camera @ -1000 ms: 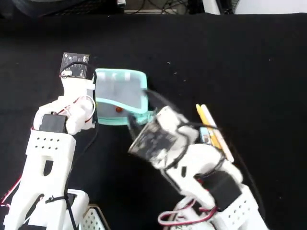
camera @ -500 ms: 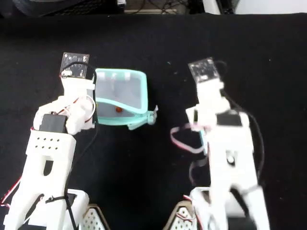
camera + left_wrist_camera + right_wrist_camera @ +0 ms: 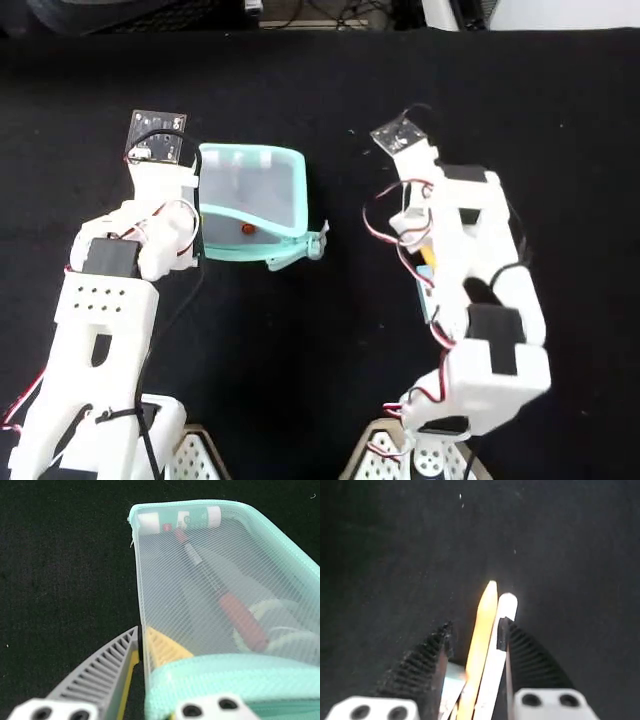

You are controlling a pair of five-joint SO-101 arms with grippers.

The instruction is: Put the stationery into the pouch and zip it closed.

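A teal mesh pouch (image 3: 252, 203) lies open-mouthed left of centre, its zip pull (image 3: 318, 243) hanging at the near right corner. My left gripper (image 3: 142, 632) is shut on the pouch's mesh wall (image 3: 210, 590); inside lie a red pen (image 3: 242, 620), a tape roll (image 3: 280, 635) and other small items. In the high view the left arm (image 3: 150, 225) stands at the pouch's left edge. My right gripper (image 3: 475, 625) is open low over the cloth, straddling an orange pen (image 3: 482, 625) and a white pen (image 3: 499, 645). The right arm (image 3: 445, 230) covers most of the loose stationery (image 3: 425, 272).
Black cloth (image 3: 560, 150) covers the whole table. A pale blue item (image 3: 454, 676) lies beside the orange pen, near one of the right gripper's fingers. Both arm bases (image 3: 110, 400) stand at the near edge. Cables run along the table's far edge (image 3: 330, 15).
The right arm has swung away from the pouch's near corner to the right and come down over the loose pens. The left arm and pouch have stayed still.
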